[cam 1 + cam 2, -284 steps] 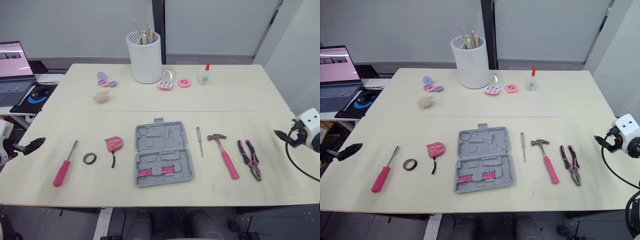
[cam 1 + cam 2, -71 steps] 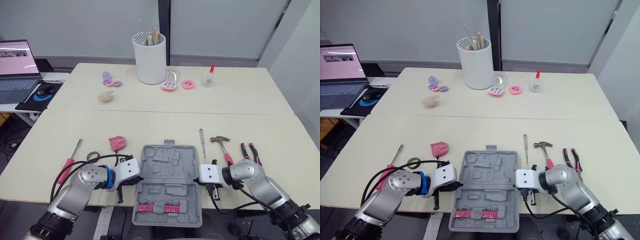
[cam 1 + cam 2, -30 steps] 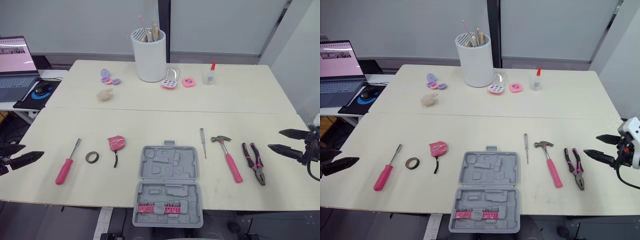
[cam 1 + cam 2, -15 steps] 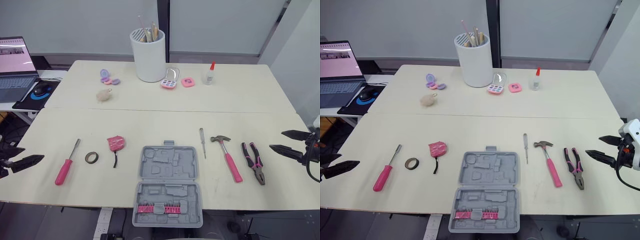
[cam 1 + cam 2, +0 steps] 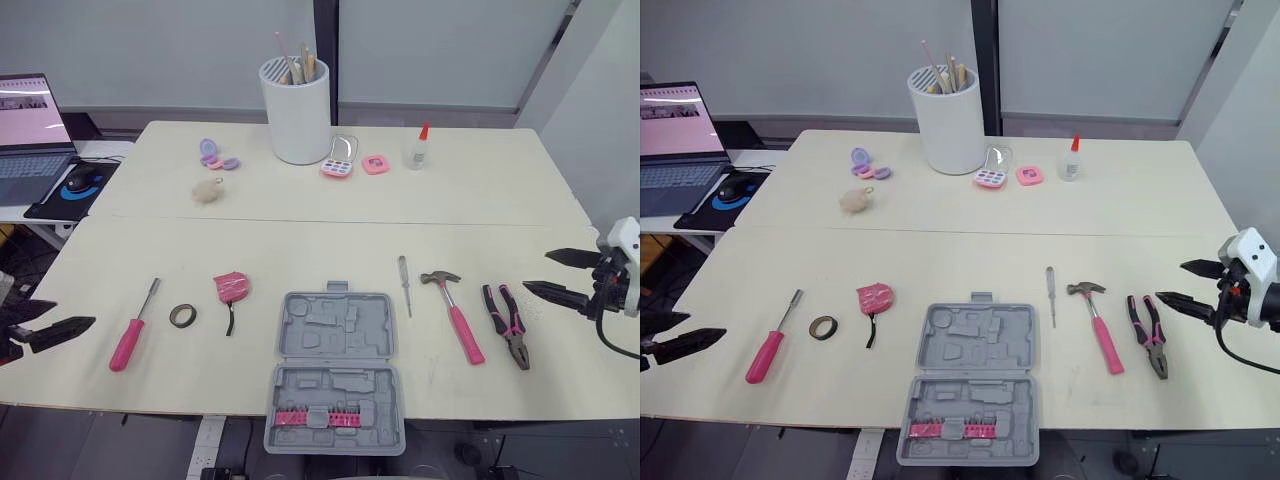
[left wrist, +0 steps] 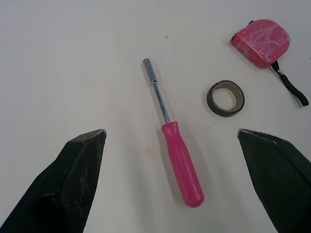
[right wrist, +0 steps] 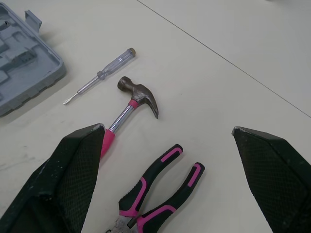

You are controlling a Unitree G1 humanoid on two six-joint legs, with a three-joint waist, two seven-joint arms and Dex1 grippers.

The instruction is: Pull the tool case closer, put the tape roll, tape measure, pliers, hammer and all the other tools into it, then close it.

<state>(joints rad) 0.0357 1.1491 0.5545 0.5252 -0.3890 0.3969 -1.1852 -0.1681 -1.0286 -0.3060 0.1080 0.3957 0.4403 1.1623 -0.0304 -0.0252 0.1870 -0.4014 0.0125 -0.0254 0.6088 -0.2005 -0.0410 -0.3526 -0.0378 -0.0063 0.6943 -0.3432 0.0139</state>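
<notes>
The grey tool case (image 5: 335, 370) lies open at the table's front edge, its near half past the edge, with a row of pink bits inside. To its left lie the pink tape measure (image 5: 231, 286), the tape roll (image 5: 181, 315) and a pink-handled nut driver (image 5: 131, 330). On its right are a small screwdriver (image 5: 403, 282), the hammer (image 5: 452, 310) and the pliers (image 5: 504, 322). My left gripper (image 5: 72, 314) hangs open off the table's left edge, facing the nut driver (image 6: 172, 145). My right gripper (image 5: 537, 271) is open and empty just right of the pliers (image 7: 160, 194).
At the back stand a white cup of sticks (image 5: 298, 110), a glue bottle (image 5: 417, 148), pink compacts (image 5: 340, 160), a purple trinket (image 5: 210, 155) and a fluffy ball (image 5: 207, 190). A laptop (image 5: 30, 115) and mouse (image 5: 78, 183) sit on a side desk to the left.
The case came to the front edge between both grippers, which then let go and swung out to the sides. In the last half second, both have edged inward, open.
</notes>
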